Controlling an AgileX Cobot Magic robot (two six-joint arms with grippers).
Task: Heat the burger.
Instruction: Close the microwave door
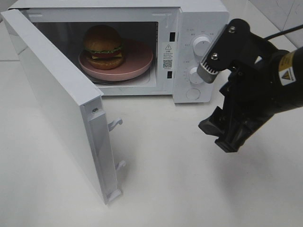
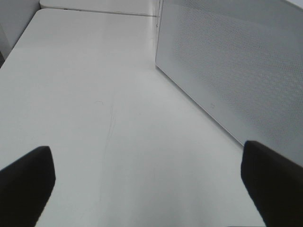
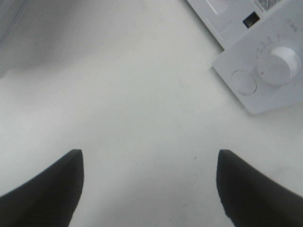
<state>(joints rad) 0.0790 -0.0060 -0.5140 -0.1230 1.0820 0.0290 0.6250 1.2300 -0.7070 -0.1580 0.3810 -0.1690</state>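
The burger (image 1: 103, 46) sat inside the microwave (image 1: 199, 19) in the upper part of the exterior high view, resting on a pink plate (image 1: 139, 61) in the cooking chamber. It stood toward the left side of the plate, bun on top, with lettuce, tomato and cheese showing at its edge.

The microwave door (image 1: 52, 99) was swung wide open, running from the upper left of the frame down toward the lower centre, with its two latch hooks pointing right. On the control panel to the right of the chamber were an upper dial (image 1: 201, 46), a lower dial (image 1: 194, 74) and a round button (image 1: 192, 94) below them.

The right gripper (image 3: 149, 187) hung over the white counter (image 1: 165, 179) at the right of the exterior view, in front of and below the control panel. Its jaws were apart with nothing between them, touching neither microwave nor door. Its wrist view showed bare counter between the two dark fingers, with the lower dial and button beyond.

The left gripper (image 2: 147, 184) did not show in the exterior view. In its own wrist view its jaws stood wide apart and empty above the counter, near a white panel (image 2: 236, 66) with a fine dotted pattern.
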